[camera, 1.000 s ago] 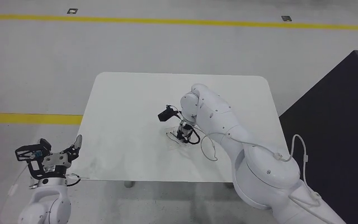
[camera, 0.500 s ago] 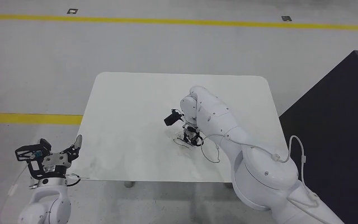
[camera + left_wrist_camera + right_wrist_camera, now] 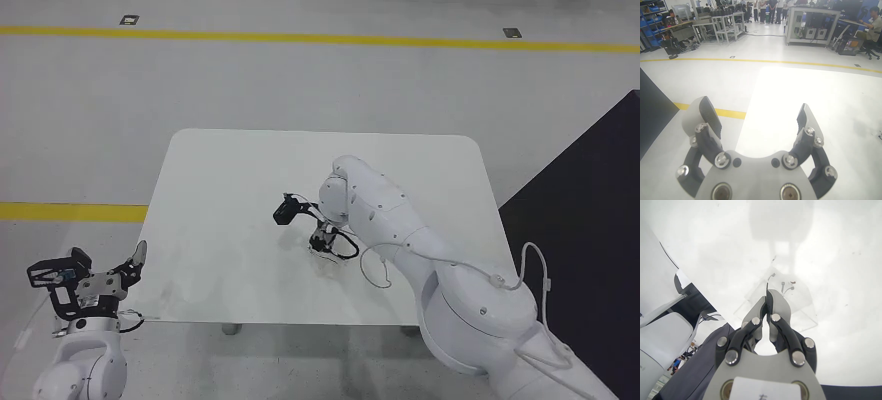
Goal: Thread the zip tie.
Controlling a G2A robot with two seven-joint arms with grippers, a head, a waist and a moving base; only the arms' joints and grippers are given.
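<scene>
- We are seeing the left end effector [image 3: 754, 106] hanging off the near left corner of the white surface [image 3: 230, 200]. Its two ridged fingers are spread wide with nothing between them, and it is pointing out across the surface and the floor.
- Farther in, near the middle of the surface, we are finding the right end effector [image 3: 767, 294] tilted down well above the tabletop, its fingers pressed together.
- Those fingers are pinching a thin dark zip tie [image 3: 768, 283]. The strand is sticking out past the fingertips and is ending in a bare tip a little beyond them.
- Directly under and around the fingertips, a clear plate [image 3: 802, 306] is lying flat on the surface, and the pinched zip tie is reaching over it.
- Just beside the pinched one, we are making out three short grey ties [image 3: 783, 284] on the same plate. They are too small for us to tell whether they are touching each other.
- Beyond the far edge of the surface, a yellow line [image 3: 300, 38] is running across the grey floor.
</scene>
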